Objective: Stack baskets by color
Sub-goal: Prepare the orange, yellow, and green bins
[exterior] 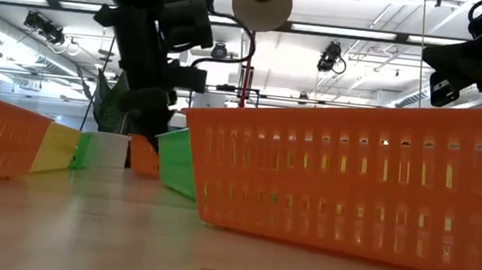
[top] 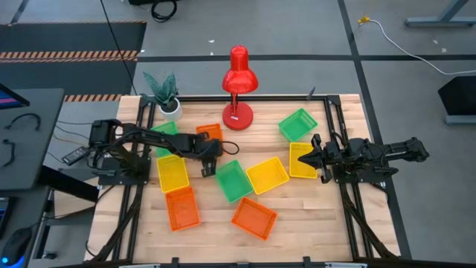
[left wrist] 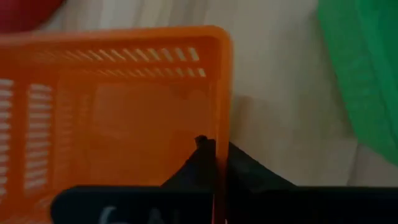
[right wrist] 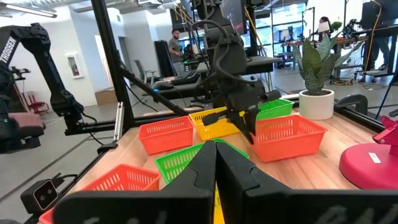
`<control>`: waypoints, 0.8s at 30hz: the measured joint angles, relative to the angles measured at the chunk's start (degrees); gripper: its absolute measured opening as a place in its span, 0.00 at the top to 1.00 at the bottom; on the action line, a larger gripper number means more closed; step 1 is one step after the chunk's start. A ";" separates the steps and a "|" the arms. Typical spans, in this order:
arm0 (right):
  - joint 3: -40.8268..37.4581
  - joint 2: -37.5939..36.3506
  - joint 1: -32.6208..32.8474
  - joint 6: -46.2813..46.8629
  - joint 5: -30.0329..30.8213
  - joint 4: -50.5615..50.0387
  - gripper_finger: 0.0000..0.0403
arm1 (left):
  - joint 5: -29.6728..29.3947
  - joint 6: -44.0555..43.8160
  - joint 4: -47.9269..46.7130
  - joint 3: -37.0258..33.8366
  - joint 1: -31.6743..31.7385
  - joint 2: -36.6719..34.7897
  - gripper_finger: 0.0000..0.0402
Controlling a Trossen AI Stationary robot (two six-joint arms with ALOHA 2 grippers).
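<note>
Nine baskets lie scattered on the wooden table [top: 297, 238]. An orange basket [top: 210, 132] sits near the red lamp, with my left gripper [top: 210, 155] shut on it. The other two orange baskets [top: 182, 208] [top: 253, 218] lie near the front. Yellow baskets [top: 172, 173] [top: 267, 175] [top: 301, 160] and green baskets [top: 233, 181] [top: 297, 124] [top: 165, 129] rest flat on their bottoms. My right gripper [top: 314, 157] hangs shut above the right-hand yellow basket, touching nothing. My left gripper holds the orange basket by its near side wall [left wrist: 219, 127], one finger [left wrist: 200, 155] inside the basket and the other [left wrist: 252, 173] outside. The fingers slant down from the table's left. The basket [right wrist: 287, 135] stands level, its bottom on the table as far as it shows.
A red desk lamp [top: 238, 82] and a potted plant [top: 165, 93] stand at the far edge. The green basket at the far left lies under my left arm. Black frame rails [top: 336, 126] run along both table sides.
</note>
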 joint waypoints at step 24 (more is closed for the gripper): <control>0.00 0.00 0.01 0.00 -0.01 -0.01 0.97 | 9.12 16.11 -1.16 0.86 15.55 0.09 0.95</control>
